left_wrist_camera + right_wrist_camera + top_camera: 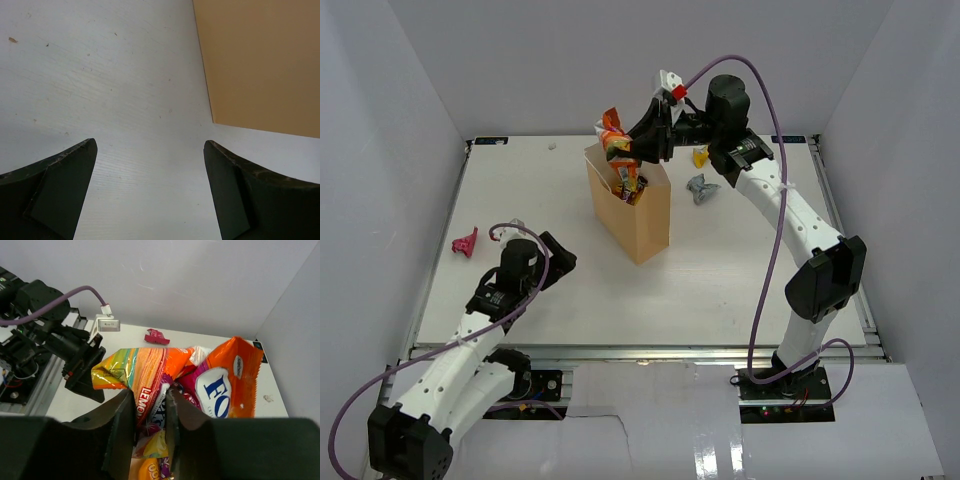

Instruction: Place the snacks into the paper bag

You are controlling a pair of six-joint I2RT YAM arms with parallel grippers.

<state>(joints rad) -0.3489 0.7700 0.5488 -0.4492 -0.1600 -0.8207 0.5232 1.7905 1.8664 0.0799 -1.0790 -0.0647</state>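
1. White table enclosed by plain white walls; both arm bases at the near edge.
2. Paper bag stands upright near the table's middle, mouth open. Several snacks already sit inside it, yellow and purple wrappers showing at the opening.
3. Red-yellow packet and orange bag are raised at the bag's mouth, touching each other, their tops above the rim.
4. Right gripper hangs over the bag mouth with its jaws nearly together on crinkly wrapper. It seems to be the red-yellow packet that is pinched. Whether the orange bag is caught too, the wrist view does not show.
5. Silver-grey packet lies on the table just right of the paper bag; a yellow-orange packet lies behind it, partly hidden by the right arm.
6. Pink-red packet lies well to the left, apart from everything else.
7. Left gripper sits low over bare table left of the paper bag, jaws spread wide, nothing between them. The bag's tan side fills the upper right of its wrist view.
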